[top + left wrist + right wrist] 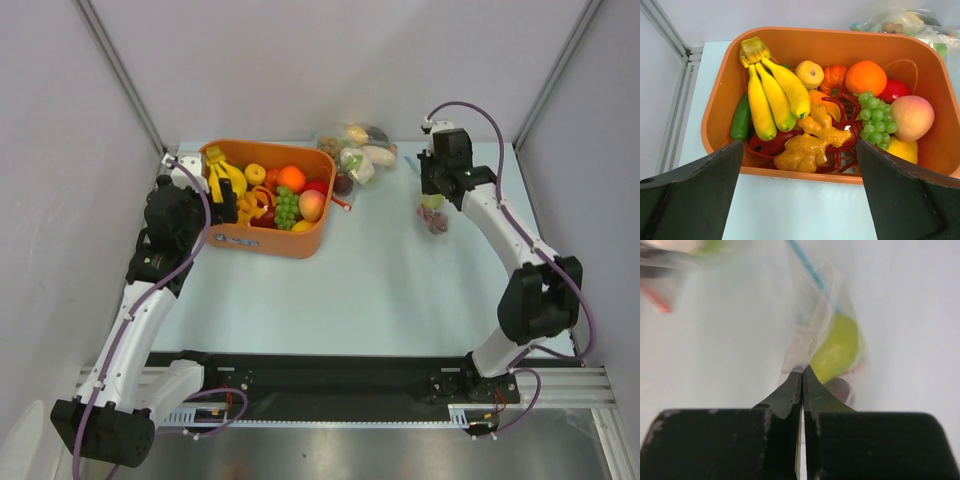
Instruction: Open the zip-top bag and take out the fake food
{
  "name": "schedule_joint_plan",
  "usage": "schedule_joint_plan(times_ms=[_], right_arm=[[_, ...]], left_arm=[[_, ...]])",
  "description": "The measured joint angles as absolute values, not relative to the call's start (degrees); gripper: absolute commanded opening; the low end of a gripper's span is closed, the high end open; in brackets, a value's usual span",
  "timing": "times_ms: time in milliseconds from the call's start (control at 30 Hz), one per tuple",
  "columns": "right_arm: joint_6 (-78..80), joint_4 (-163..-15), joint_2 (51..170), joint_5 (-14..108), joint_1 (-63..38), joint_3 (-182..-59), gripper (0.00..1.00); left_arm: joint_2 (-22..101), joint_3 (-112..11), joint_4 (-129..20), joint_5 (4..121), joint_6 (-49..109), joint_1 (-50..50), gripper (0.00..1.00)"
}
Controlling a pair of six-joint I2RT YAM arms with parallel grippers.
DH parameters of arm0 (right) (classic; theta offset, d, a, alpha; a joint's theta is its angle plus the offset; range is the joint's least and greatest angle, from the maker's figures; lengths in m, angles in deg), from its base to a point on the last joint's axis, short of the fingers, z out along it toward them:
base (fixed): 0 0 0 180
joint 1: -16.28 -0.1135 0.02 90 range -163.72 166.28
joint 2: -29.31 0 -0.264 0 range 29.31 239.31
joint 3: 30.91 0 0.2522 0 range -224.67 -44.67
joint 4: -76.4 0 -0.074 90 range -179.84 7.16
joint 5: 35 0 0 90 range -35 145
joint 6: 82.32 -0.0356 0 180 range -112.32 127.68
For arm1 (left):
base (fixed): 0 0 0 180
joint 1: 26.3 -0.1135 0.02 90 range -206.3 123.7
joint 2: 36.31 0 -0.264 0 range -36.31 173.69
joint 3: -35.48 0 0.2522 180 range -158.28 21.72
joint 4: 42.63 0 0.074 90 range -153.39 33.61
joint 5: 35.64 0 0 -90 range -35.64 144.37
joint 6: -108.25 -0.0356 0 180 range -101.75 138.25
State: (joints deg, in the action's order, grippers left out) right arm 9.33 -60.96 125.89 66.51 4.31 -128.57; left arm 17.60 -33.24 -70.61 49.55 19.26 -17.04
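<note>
Pinching zip-top bag [810, 325] by its near edge with right gripper [802, 371] clamped tight. Stretching lengthwise away from it, zip strip [807, 267] at far end. Holding left gripper [799, 167] spread wide over orange tub [840, 40].

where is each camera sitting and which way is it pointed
top external: above and behind the bases, looking down on the table; both arms show.
left wrist: on the left arm, facing the orange tub; the open left pincer frames the bottom.
right wrist: on the right arm, facing the zip-top bag; the right pincer is shut on its plastic.
shared: the tub, top and left wrist; the bag, top and right wrist.
</note>
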Motion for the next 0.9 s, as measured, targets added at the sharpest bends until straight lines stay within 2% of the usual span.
schedule_joint_plan(times_ms=[200, 467, 667, 900], right_arm=[[5.71, -61.61, 115.63, 50.64, -0.54, -125.66, 0.0], [-3.6, -66.81, 110.08, 25.38, -0.82, -120.29, 0.0], [-16.41, -80.89, 107.81, 6.08, 0.77, -115.96, 0.0], [-30.4, -95.25, 106.65, -7.06, 1.12, -114.41, 0.0]], left_arm=[[17.58, -32.43, -69.39, 54.46, 19.24, -16.43, 1.0], [17.56, -29.02, -63.53, 71.05, 19.26, -12.45, 1.0], [17.23, -27.53, -58.11, 81.57, 19.33, -6.85, 1.0], [17.17, -27.27, -52.6, 86.7, 21.32, -4.41, 1.0]])
